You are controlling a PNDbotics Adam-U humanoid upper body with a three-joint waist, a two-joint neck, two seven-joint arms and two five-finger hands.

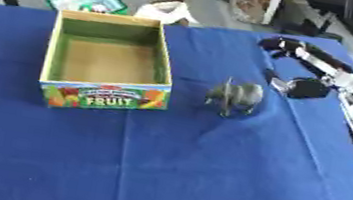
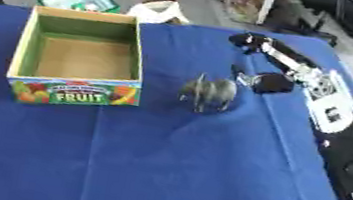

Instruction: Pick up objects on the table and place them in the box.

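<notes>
— Standing on the blue bench (image 1: 203,177) is a small grey animal figure (image 1: 235,97), upright, just to the right of the box (image 1: 108,58). You see it?

— Yes. It is near the box but not touching. The box is open on top, with "FRUIT" on its front wall.

— And the right robot hand (image 2: 264,80)?

— It is just beside the figure, on the right, fingers spread apart, holding nothing. The arm comes in from the right edge.

— The left robot hand?

— It does not appear.
</notes>
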